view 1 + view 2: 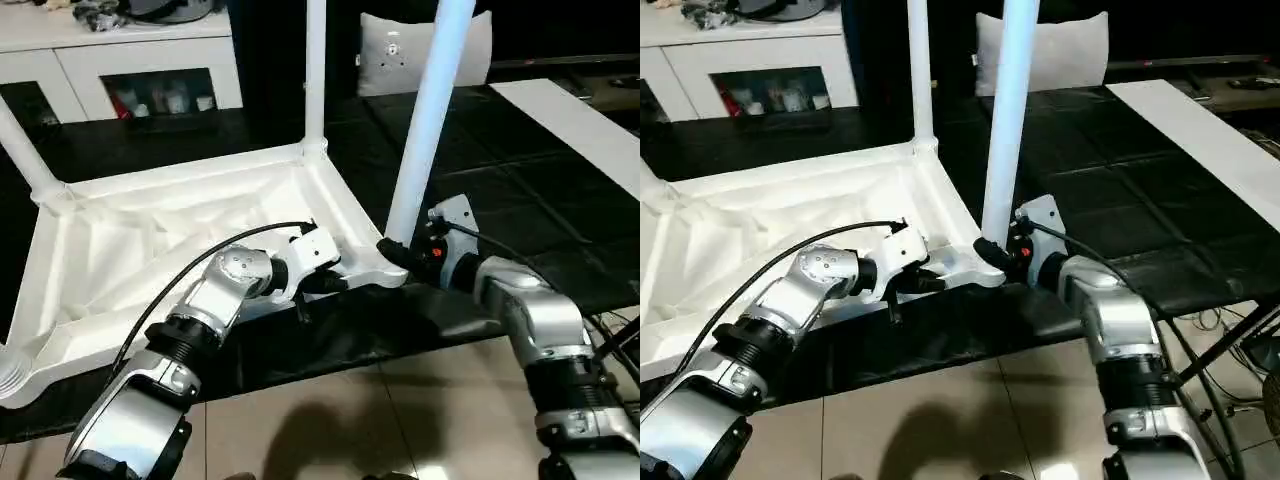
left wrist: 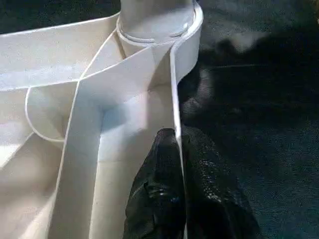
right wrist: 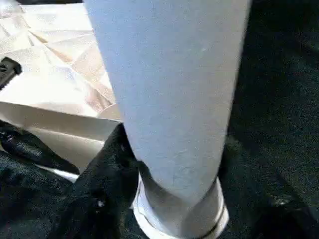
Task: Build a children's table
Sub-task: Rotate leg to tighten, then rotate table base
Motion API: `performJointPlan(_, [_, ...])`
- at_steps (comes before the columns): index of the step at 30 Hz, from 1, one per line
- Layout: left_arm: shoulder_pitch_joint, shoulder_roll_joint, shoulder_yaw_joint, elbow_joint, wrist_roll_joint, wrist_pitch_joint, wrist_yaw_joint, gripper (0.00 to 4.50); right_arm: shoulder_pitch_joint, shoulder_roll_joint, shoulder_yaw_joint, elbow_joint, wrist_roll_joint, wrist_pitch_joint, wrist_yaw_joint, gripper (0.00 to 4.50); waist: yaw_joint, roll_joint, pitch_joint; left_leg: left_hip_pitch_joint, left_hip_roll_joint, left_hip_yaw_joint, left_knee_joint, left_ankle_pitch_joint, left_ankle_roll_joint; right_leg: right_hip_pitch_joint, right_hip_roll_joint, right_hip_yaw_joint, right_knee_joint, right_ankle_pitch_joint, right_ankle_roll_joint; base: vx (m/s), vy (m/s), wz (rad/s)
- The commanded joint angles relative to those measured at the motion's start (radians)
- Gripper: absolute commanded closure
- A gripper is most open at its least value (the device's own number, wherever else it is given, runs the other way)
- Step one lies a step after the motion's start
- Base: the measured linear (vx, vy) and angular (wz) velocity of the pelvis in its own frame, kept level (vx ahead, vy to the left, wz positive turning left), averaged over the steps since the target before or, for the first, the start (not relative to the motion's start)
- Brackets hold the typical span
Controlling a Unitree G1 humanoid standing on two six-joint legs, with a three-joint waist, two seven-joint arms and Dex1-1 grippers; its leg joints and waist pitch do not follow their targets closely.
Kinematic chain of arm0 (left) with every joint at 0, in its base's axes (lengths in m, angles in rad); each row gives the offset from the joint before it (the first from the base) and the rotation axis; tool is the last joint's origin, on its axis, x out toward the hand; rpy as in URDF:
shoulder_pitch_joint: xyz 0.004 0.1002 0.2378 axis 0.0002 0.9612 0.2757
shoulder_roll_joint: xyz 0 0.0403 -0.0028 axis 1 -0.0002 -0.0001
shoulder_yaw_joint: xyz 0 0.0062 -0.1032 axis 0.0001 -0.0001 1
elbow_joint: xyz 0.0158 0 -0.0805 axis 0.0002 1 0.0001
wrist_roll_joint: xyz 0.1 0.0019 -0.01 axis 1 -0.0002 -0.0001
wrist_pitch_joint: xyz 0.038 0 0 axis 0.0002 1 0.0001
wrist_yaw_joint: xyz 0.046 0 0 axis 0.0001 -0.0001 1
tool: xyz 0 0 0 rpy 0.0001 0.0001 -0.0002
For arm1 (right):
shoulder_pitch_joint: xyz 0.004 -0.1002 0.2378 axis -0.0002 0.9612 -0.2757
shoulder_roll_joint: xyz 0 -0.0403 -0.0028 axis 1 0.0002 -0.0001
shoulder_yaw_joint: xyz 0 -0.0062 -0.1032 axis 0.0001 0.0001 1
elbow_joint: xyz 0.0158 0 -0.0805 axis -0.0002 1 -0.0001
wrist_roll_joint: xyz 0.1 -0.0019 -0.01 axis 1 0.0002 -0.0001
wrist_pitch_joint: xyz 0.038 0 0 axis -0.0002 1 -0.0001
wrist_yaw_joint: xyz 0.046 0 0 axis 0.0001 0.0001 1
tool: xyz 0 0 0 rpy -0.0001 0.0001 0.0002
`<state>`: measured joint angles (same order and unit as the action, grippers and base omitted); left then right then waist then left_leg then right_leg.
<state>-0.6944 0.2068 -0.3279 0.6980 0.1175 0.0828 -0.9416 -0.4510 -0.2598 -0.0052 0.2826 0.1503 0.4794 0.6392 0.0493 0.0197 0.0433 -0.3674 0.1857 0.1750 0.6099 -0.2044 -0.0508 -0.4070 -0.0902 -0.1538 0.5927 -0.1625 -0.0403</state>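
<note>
Table top (image 1: 180, 230) lies inverted on the dark mat (image 1: 520, 220). Left gripper (image 2: 180, 164) pinches its rim; right gripper (image 1: 400, 255) clasps the near leg (image 1: 425, 120) at its socket. Risk: an off-axis push could tilt the leg or jam it.

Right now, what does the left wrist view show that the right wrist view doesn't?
The left wrist view shows the left end effector pinched shut on the thin side wall of the table top, just along from a corner socket.

The right wrist view shows the right end effector at the base of the near leg, a black finger on each side of it, above its socket collar.

Both show the ribbed white underside, a leg seated in a socket, and the dark mat.
</note>
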Motion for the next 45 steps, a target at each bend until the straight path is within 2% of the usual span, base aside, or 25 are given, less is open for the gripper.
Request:
performJointPlan(1, [-0.049, -0.009, 0.007, -0.016, 0.007, -0.083, 0.019, 4.5, 0.033, 0.001, 0.016, -0.062, -0.001, -0.01, 0.004, 1.53, 0.003, -0.009, -0.075, 0.002, 0.049, -0.018, -0.061, -0.056, 0.094, 0.071, -0.077, 0.073, -0.069, -0.18, -0.144, 0.0, 0.0, 0.0])
performJointPlan(5, [-0.064, 0.01, 0.005, 0.031, 0.02, -0.128, 0.06, 4.5, 0.091, -0.013, 0.004, -0.151, 0.018, -0.012, 0.0, 1.29, 0.014, -0.004, -0.072, 0.004, 0.047, -0.017, -0.063, -0.083, 0.09, 0.072, -0.078, 0.072, -0.075, -0.214, -0.131, 0.0, 0.0, 0.0])
performJointPlan(6, [-0.068, 0.011, 0.01, 0.039, 0.021, -0.125, 0.073, 4.5, 0.105, -0.016, -0.001, -0.173, 0.026, -0.011, 0.006, 1.08, 0.018, -0.008, -0.071, 0.004, 0.046, -0.017, -0.065, -0.098, 0.084, 0.074, -0.078, 0.072, -0.079, -0.241, -0.112, 0.0, 0.0, 0.0])
performJointPlan(8, [-0.07, 0.013, 0.016, 0.043, 0.019, -0.125, 0.077, 4.5, 0.131, -0.03, -0.007, -0.211, 0.03, -0.008, 0.009, 1.02, 0.017, -0.007, -0.07, 0.005, 0.049, -0.019, -0.066, -0.112, 0.078, 0.072, -0.077, 0.07, -0.08, -0.256, -0.106, 0.0, 0.0, 0.0])
performJointPlan(11, [-0.062, 0.01, 0.032, 0.024, -0.001, -0.118, 0.054, 3.97, 0.166, -0.048, -0.023, -0.256, 0.039, 0.002, 0.009, 0.66, 0.012, -0.008, -0.068, 0.003, 0.047, -0.02, -0.067, -0.12, 0.073, 0.072, -0.078, 0.069, -0.085, -0.287, -0.099, 0.0, 0.0, 0.0])
performJointPlan(15, [-0.05, 0.009, 0.044, 0.009, -0.021, -0.154, 0.04, 3.83, 0.211, -0.08, -0.029, -0.328, 0.074, 0.042, 0.043, 0.39, 0.017, -0.009, -0.068, 0.001, 0.05, -0.02, -0.066, -0.115, 0.082, 0.073, -0.079, 0.071, -0.085, -0.272, -0.107, 0.0, 0.0, 0.0])
performJointPlan(19, [-0.006, 0.026, 0.066, -0.071, -0.065, -0.122, 0.025, 3.5, 0.258, -0.106, -0.016, -0.416, 0.119, 0.052, 0.1, 0.08, 0.019, -0.004, -0.065, 0.005, 0.048, -0.019, -0.068, -0.146, 0.078, 0.071, -0.079, 0.068, -0.092, -0.322, -0.091, 0.0, 0.0, 0.0])
performJointPlan(20, [0.008, 0.034, 0.072, -0.099, -0.072, -0.111, 0.022, 3.26, 0.263, -0.11, -0.011, -0.428, 0.124, 0.052, 0.109, 0.0, 0.016, -0.006, -0.063, 0.003, 0.048, -0.02, -0.069, -0.15, 0.073, 0.071, -0.078, 0.066, -0.094, -0.34, -0.085, 0.0, 0.0, 0.0])
performJointPlan(21, [0.028, 0.047, 0.081, -0.137, -0.075, -0.1, 0.028, 3.26, 0.269, -0.112, -0.004, -0.441, 0.122, 0.054, 0.11, 0.0, 0.014, -0.002, -0.062, 0.003, 0.049, -0.021, -0.071, -0.161, 0.067, 0.07, -0.078, 0.065, -0.098, -0.361, -0.08, 0.0, 0.0, 0.0])
performJointPlan(23, [0.04, 0.055, 0.086, -0.159, -0.076, -0.095, 0.033, 3.15, 0.273, -0.113, 0.001, -0.448, 0.119, 0.055, 0.107, 0.0, 0.011, -0.002, -0.061, 0.004, 0.048, -0.021, -0.071, -0.171, 0.062, 0.07, -0.077, 0.064, -0.101, -0.379, -0.074, 0.0, 0.0, 0.0])
performJointPlan(25, [0.106, 0.098, 0.112, -0.271, -0.09, -0.045, 0.027, 2.85, 0.278, -0.112, 0.032, -0.483, 0.137, 0.089, 0.116, 0.0, 0.004, 0.0, -0.059, 0.0, 0.049, -0.024, -0.074, -0.178, 0.052, 0.07, -0.077, 0.065, -0.1, -0.393, -0.064, 0.0, 0.0, 0.0])
performJointPlan(26, [0.119, 0.107, 0.117, -0.292, -0.093, -0.034, 0.025, 2.78, 0.279, -0.112, 0.039, -0.49, 0.142, 0.096, 0.119, 0.0, 0.003, 0.001, -0.06, 0.004, 0.05, -0.024, -0.074, -0.185, 0.049, 0.068, -0.076, 0.065, -0.098, -0.395, -0.064, 0.0, 0.0, 0.0])
performJointPlan(27, [0.152, 0.131, 0.124, -0.346, -0.101, -0.008, 0.018, 2.71, 0.279, -0.108, 0.051, -0.501, 0.153, 0.108, 0.125, 0.0, 0.002, 0.007, -0.061, 0.008, 0.051, -0.025, -0.073, -0.191, 0.045, 0.065, -0.076, 0.065, -0.097, -0.393, -0.066, 0.0, 0.0, 0.0])
performJointPlan(28, [0.179, 0.152, 0.131, -0.389, -0.106, 0.014, 0.013, 2.71, 0.277, -0.101, 0.06, -0.504, 0.156, 0.109, 0.127, 0.0, 0.0, 0.006, -0.059, 0.003, 0.05, -0.025, -0.075, -0.192, 0.048, 0.065, -0.074, 0.065, -0.099, -0.395, -0.064, 0.0, 0.0, 0.0])
performJointPlan(29, [0.18, 0.152, 0.131, -0.39, -0.106, 0.014, 0.013, 2.62, 0.277, -0.101, 0.061, -0.504, 0.156, 0.109, 0.127, 0.0, 0.002, 0.012, -0.06, 0.008, 0.049, -0.024, -0.074, -0.199, 0.045, 0.062, -0.074, 0.065, -0.1, -0.396, -0.065, 0.0, 0.0, 0.0])
performJointPlan(31, [0.241, 0.196, 0.152, -0.494, -0.126, 0.085, 0.001, 2.45, 0.262, -0.078, 0.08, -0.487, 0.149, 0.088, 0.123, 0.0, 0.0, 0.015, -0.059, 0.004, 0.059, -0.03, -0.082, -0.214, 0.03, 0.064, -0.077, 0.069, -0.088, -0.351, -0.092, 0.0, 0.0, 0.0])
performJointPlan(32, [0.274, 0.217, 0.165, -0.549, -0.138, 0.125, -0.007, 2.41, 0.25, -0.063, 0.088, -0.473, 0.146, 0.076, 0.117, 0.0, 0.0, 0.015, -0.058, 0.01, 0.059, -0.028, -0.082, -0.223, 0.026, 0.059, -0.075, 0.069, -0.089, -0.355, -0.097, 0.0, 0.0, 0.0])
performJointPlan(34, [0.32, 0.251, 0.179, -0.625, -0.159, 0.186, -0.029, 2.19, 0.23, -0.04, 0.101, -0.451, 0.14, 0.064, 0.106, 0.0, -0.001, 0.017, -0.055, 0.01, 0.055, -0.026, -0.082, -0.236, 0.022, 0.058, -0.074, 0.071, -0.092, -0.367, -0.099, 0.0, 0.0, 0.0])
performJointPlan(35, [0.352, 0.281, 0.182, -0.676, -0.177, 0.231, -0.052, 2.19, 0.213, -0.023, 0.111, -0.431, 0.13, 0.053, 0.092, 0.0, -0.001, 0.017, -0.056, 0.011, 0.058, -0.029, -0.084, -0.239, 0.011, 0.06, -0.079, 0.074, -0.085, -0.362, -0.11, 0.0, 0.0, 0.0])
performJointPlan(37, [0.408, 0.337, 0.184, -0.762, -0.203, 0.309, -0.089, 2.03, 0.177, 0.01, 0.131, -0.388, 0.108, 0.033, 0.066, 0.0, -0.004, 0.021, -0.052, 0.014, 0.055, -0.028, -0.086, -0.256, 0.002, 0.056, -0.075, 0.075, -0.085, -0.382, -0.108, 0.0, 0.0, 0.0])
performJointPlan(39, [0.435, 0.367, 0.189, -0.793, -0.201, 0.335, -0.096, 1.89, 0.146, 0.034, 0.142, -0.347, 0.091, 0.011, 0.043, 0.0, -0.007, 0.025, -0.048, 0.017, 0.052, -0.027, -0.087, -0.276, -0.002, 0.053, -0.071, 0.076, -0.09, -0.395, -0.104, 0.0, 0.0, 0.0])
performJointPlan(40, [0.447, 0.381, 0.192, -0.807, -0.198, 0.347, -0.094, 1.65, 0.13, 0.048, 0.146, -0.325, 0.082, 0.001, 0.027, 0.0, -0.006, 0.028, -0.049, 0.02, 0.053, -0.029, -0.087, -0.287, -0.007, 0.053, -0.072, 0.076, -0.088, -0.397, -0.104, 0.0, 0.0, 0.0])
performJointPlan(42, [0.468, 0.404, 0.195, -0.832, -0.191, 0.374, -0.088, 1.65, 0.096, 0.074, 0.15, -0.272, 0.06, -0.022, -0.003, 0.0, -0.01, 0.026, -0.047, 0.022, 0.052, -0.03, -0.09, -0.311, -0.02, 0.052, -0.072, 0.077, -0.09, -0.413, -0.098, 0.0, 0.0, 0.0])
performJointPlan(44, [0.476, 0.416, 0.194, -0.837, -0.185, 0.384, -0.09, 1.33, 0.071, 0.089, 0.15, -0.229, 0.051, -0.033, -0.015, 0.0, -0.013, 0.029, -0.047, 0.021, 0.05, -0.032, -0.09, -0.32, -0.023, 0.054, -0.072, 0.078, -0.089, -0.412, -0.099, 0.0, 0.0, 0.0])
performJointPlan(45, [0.485, 0.43, 0.192, -0.849, -0.182, 0.4, -0.092, 1.33, 0.053, 0.098, 0.151, -0.198, 0.046, -0.043, -0.022, 0.0, -0.013, 0.03, -0.047, 0.022, 0.05, -0.032, -0.091, -0.321, -0.023, 0.055, -0.071, 0.078, -0.089, -0.409, -0.097, 0.0, 0.0, 0.0])
